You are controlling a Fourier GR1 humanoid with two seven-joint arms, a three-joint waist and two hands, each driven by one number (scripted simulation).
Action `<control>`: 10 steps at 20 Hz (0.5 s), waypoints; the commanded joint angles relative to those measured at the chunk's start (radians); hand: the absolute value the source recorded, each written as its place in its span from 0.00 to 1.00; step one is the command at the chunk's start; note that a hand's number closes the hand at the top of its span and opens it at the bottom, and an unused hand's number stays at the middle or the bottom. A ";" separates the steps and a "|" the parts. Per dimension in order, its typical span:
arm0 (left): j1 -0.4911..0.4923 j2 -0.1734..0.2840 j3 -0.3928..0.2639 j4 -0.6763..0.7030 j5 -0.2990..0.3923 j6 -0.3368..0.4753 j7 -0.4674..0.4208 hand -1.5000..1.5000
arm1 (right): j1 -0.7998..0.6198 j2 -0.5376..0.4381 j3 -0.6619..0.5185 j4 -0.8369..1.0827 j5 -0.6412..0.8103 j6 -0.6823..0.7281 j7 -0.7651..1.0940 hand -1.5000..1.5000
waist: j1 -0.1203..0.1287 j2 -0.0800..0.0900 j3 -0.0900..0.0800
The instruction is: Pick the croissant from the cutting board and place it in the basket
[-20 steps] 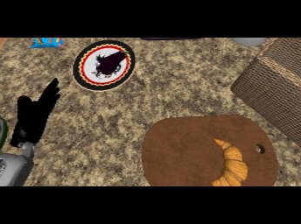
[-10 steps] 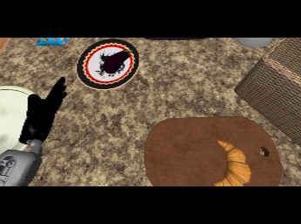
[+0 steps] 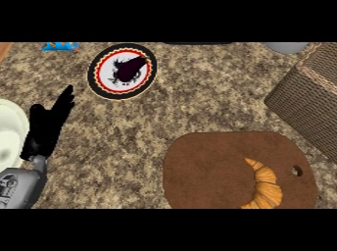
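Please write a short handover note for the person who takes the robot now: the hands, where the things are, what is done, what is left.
Left hand: open, fingers straight, over the counter at the view's left, holding nothing.
Right hand: only a fingertip in view, at the right edge.
Croissant: lies on the cutting board, near its right side, untouched.
Basket: at the right edge, beside the board.
Done: nothing yet.
Left: grasp the croissant, lift it, place it in the basket.

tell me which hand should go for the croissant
Probably the right, though only a fingertip of it is in view now. The croissant lies on the board's right side, close to the basket. The left hand shows far across the counter, open, with the board's left part between it and the croissant.
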 commanded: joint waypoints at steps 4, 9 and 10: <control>-0.009 -0.024 0.043 -0.004 -0.017 -0.041 0.016 0.50 | -0.078 0.120 0.124 0.093 0.168 -0.002 -0.025 0.00 | 0.002 0.000 0.000; -0.031 -0.044 0.046 -0.005 -0.065 -0.033 0.052 0.50 | -0.123 0.192 0.220 0.172 0.328 -0.075 -0.055 0.00 | 0.003 0.000 0.000; -0.029 -0.051 0.078 0.111 -0.054 -0.079 -0.068 0.50 | -0.113 0.198 0.184 0.143 0.298 -0.058 -0.049 0.00 | -0.001 0.001 0.000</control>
